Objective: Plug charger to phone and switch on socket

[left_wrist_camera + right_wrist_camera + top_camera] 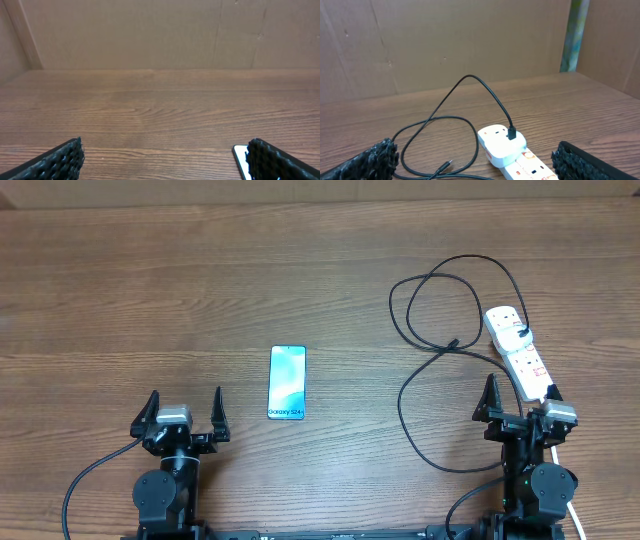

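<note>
Left gripper (186, 396) and right gripper (521, 388) both gape empty, so I'd pinch the charger (452, 344) right behind its loose tip.

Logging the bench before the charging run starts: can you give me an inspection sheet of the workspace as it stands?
Surface: wooden table, bare wood grain.
Job's things: phone flat, screen up, near centre; socket at right; charger adapter sits in the socket's far end, connector tip lies free, apart from the phone; switch positions too small to tell.
Clutter: nothing seen.
Grippers: left gripper open, empty; right gripper open, empty, at the socket's near end.
Cables: charger looped loosely on the table, right of the phone.
Surroundings: brown board walls.
</note>
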